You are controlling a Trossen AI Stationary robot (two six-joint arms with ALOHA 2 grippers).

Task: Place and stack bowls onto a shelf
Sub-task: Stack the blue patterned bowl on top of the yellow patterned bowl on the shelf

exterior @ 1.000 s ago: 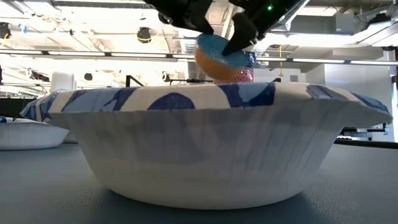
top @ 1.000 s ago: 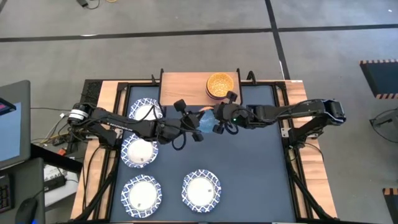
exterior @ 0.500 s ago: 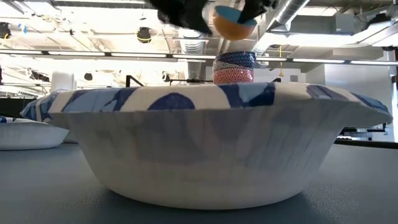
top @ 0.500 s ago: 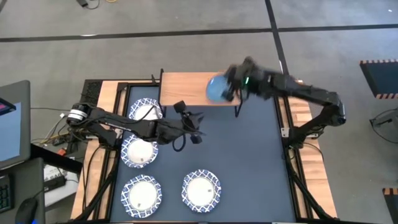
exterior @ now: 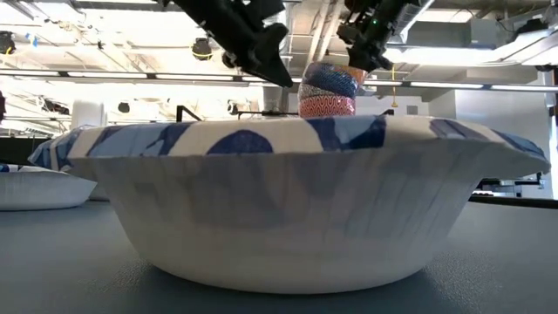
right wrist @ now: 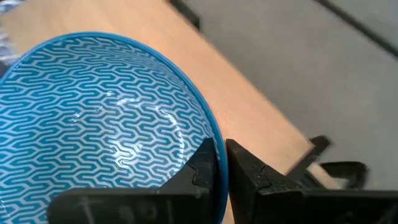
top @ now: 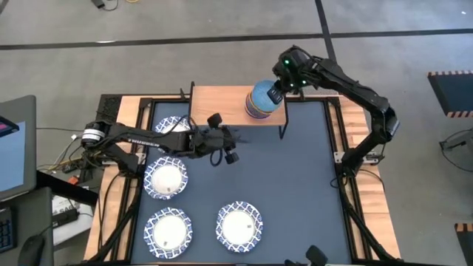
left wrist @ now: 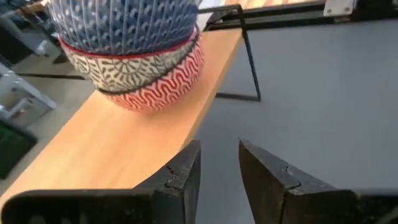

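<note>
Here the right gripper (right wrist: 221, 163) pinches the light blue bowl's (right wrist: 106, 118) rim over the shelf (top: 222, 103).

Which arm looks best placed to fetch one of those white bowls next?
Left, probably: its tool hangs free beside the blue-rimmed white bowls, while the right tool pinches the light blue bowl over the wooden shelf.

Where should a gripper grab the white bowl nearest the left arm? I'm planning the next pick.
Take the white bowl by its rim, coming from above with one finger inside and one outside. It sits upright and open, and its wide, flared rim is too broad to span whole. The left gripper hovers open nearby, and the right gripper grips the blue bowl the same way.
</note>
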